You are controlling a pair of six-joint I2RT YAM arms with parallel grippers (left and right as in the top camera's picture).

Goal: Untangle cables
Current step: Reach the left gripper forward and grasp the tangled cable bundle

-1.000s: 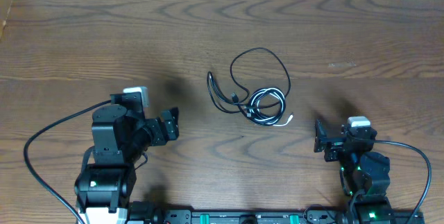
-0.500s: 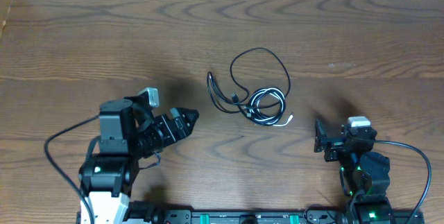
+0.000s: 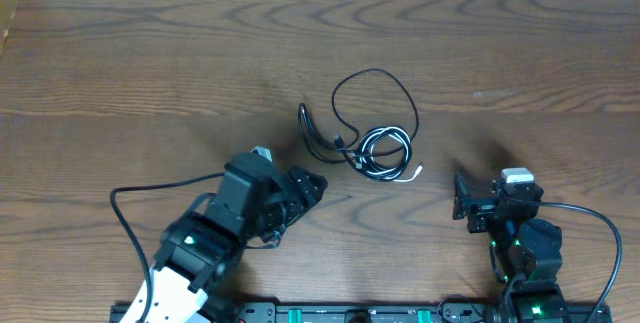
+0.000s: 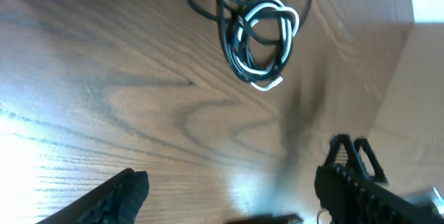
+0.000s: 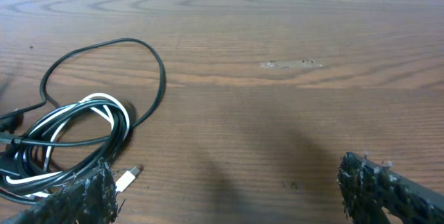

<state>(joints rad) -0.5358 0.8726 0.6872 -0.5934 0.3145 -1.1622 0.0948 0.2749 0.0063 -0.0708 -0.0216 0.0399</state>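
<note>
Black and white cables (image 4: 237, 47) lie knotted mid-table, none separated yet. Left gripper (image 3: 312, 183), jaws wide and empty, hovers just near-left of them. Right gripper (image 3: 461, 199), equally wide, waits well right.

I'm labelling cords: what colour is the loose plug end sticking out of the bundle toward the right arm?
White. The plug shows best in the right wrist view.

The cables (image 5: 69, 137) are lying in a tangled heap on the table (image 5: 291, 113), ahead-left of the right gripper (image 5: 229, 195), which is gaping wide.
</note>
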